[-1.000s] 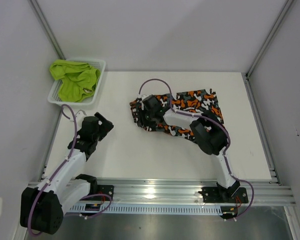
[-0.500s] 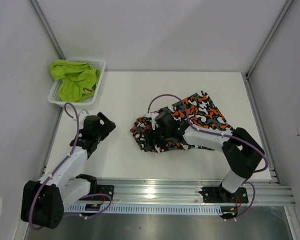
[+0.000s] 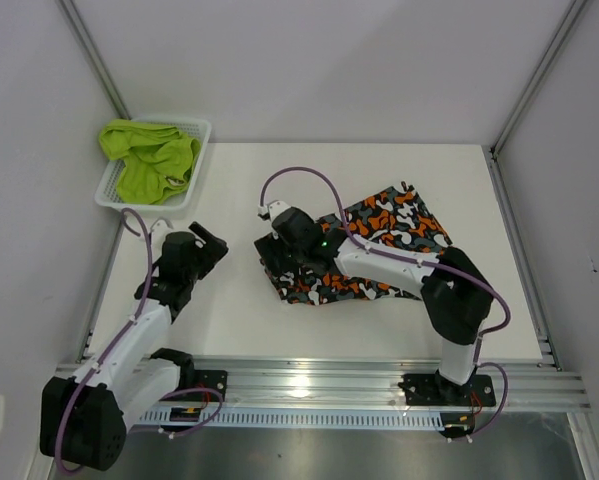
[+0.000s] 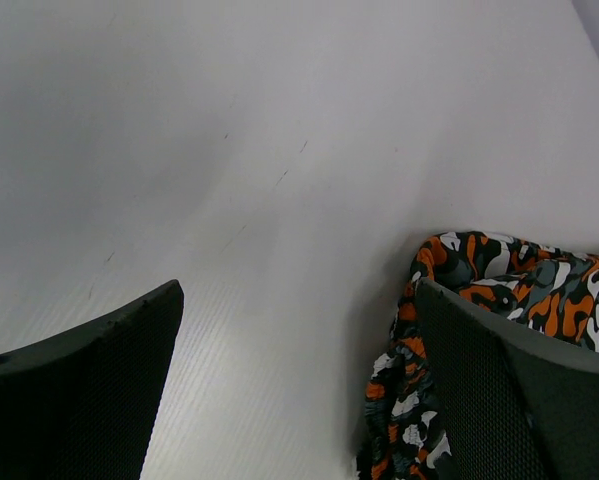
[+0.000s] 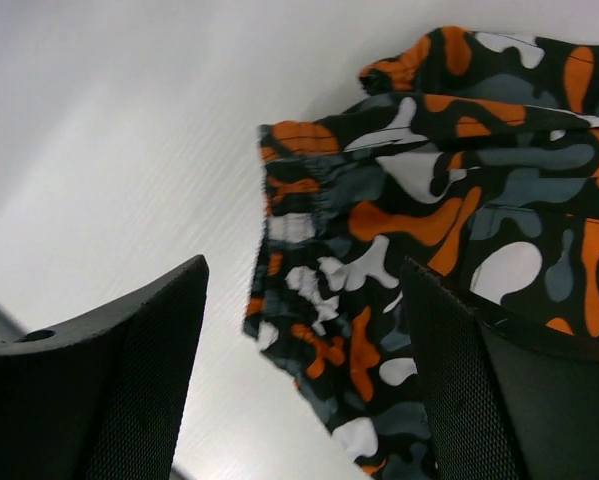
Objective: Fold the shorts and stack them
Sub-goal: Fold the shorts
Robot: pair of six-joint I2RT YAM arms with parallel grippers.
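The camouflage shorts (image 3: 384,240) lie crumpled on the white table, right of centre. My right gripper (image 3: 277,248) hovers over their left edge. In the right wrist view the gripper (image 5: 299,400) is open, and the shorts' gathered waistband edge (image 5: 409,210) lies below and between its jaws, not held. My left gripper (image 3: 207,252) is open and empty above bare table, left of the shorts. In the left wrist view the gripper (image 4: 294,390) has the shorts (image 4: 499,262) beside its right finger. The lime green shorts (image 3: 149,160) lie bunched in the basket.
The white mesh basket (image 3: 201,150) stands at the table's back left corner. Grey walls with metal frame posts close in the table on three sides. A metal rail (image 3: 319,380) with both arm bases runs along the near edge.
My right gripper has risen above the shorts' left edge and stands open. The camouflage shorts have been shifted. The left gripper has barely moved.
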